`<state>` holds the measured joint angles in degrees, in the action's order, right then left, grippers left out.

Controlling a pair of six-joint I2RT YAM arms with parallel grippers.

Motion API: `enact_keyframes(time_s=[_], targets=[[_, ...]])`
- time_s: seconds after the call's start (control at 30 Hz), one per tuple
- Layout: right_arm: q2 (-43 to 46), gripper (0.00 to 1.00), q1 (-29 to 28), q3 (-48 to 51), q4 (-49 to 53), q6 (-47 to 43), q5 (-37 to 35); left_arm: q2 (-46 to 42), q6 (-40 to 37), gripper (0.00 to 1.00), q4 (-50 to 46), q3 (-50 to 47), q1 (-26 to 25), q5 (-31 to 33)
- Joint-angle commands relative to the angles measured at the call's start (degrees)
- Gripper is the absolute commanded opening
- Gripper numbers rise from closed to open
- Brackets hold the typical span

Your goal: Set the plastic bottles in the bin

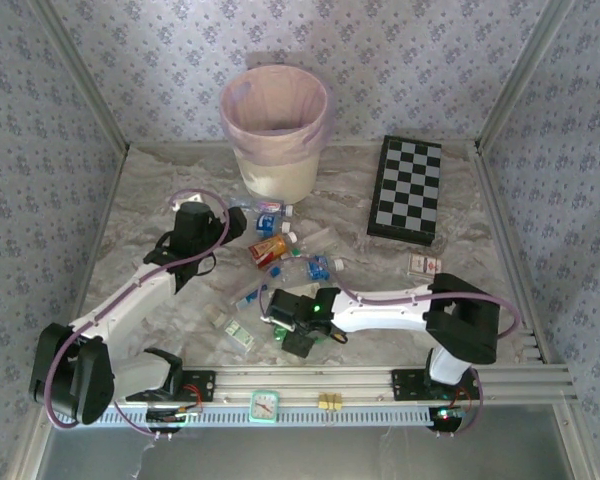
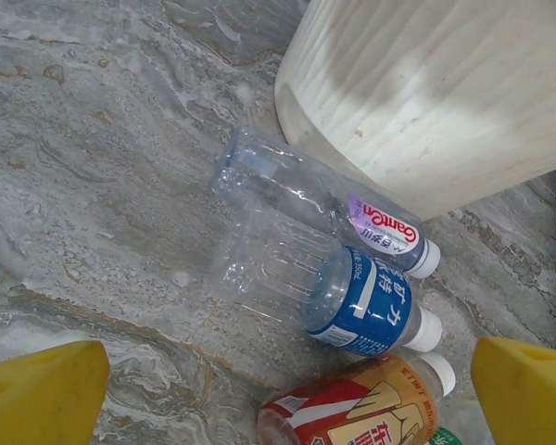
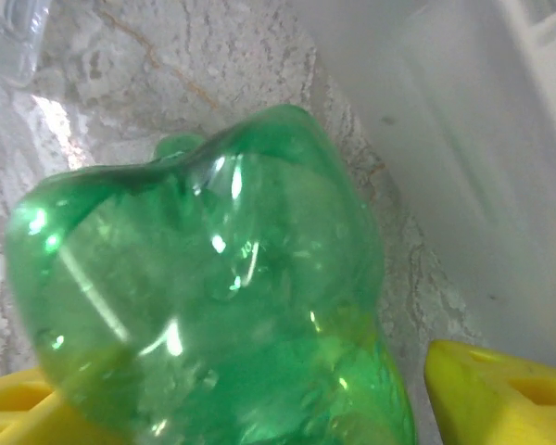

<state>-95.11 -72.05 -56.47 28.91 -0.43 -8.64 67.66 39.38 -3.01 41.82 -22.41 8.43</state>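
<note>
Right wrist, green bottle [image 3: 213, 306] between yellow fingers [image 3: 500, 394]

The clear bottle [image 2: 287, 185] bears a label [image 2: 385, 225] reading "GanTen".

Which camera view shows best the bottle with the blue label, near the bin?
The left wrist view: the blue-labelled bottle lies close and large there, its label, white cap and clear body all plain. The top external view shows it as a small blue patch near the bin.
</note>
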Motion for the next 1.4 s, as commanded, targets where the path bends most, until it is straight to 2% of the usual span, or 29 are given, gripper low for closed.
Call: enact_keyframes(time_s=[0.0, 0.13, 0.3, 0.43, 0.53, 0.67, 0.83, 1.1, 1.37], targets=[[-1.6, 0.79, -0.4, -1.4, 0.4, -1.9, -1.2, -0.3, 0.6, 1.00, 0.8, -0.2, 0.6, 0.6], [-2.2, 0.73, -0.5, -1.6, 0.3, -2.3, -1.4, -0.3, 0.8, 1.00, 0.8, -0.5, 1.0, 0.8], [-1.9, 0.59, -0.5, -2.0, 0.2, -2.3, -1.3, -0.7, 0.9, 1.00, 0.1, -0.6, 1.9, 2.0], [-0.4, 0.49, -0.4, -2.7, 0.8, -1.7, -0.5, -1.8, 2.1, 1.00, -0.1, -1.1, 4.3, 2.7], [2.1, 0.46, 0.5, -3.8, 0.9, -1.3, 1.4, -3.0, 3.3, 1.00, 0.6, -2.1, 6.5, 2.7], [6.4, 0.45, 3.9, -6.1, 0.2, -0.2, 6.3, -4.8, 5.1, 1.00, 1.7, -3.7, 9.3, 2.4], [9.1, 0.44, 10.9, -11.1, -0.8, 0.5, 11.5, -6.2, 6.4, 1.00, 2.4, -5.8, 11.8, 1.6], [6.0, 0.44, 21.9, -24.2, -6.8, -1.2, 11.0, -6.5, 6.8, 1.00, 2.9, -8.0, 14.1, 0.0], [-1.0, 0.43, 28.9, -39.8, -13.5, -3.9, 8.9, -6.8, 5.6, 1.00, 3.4, -8.4, 14.6, -1.4]])
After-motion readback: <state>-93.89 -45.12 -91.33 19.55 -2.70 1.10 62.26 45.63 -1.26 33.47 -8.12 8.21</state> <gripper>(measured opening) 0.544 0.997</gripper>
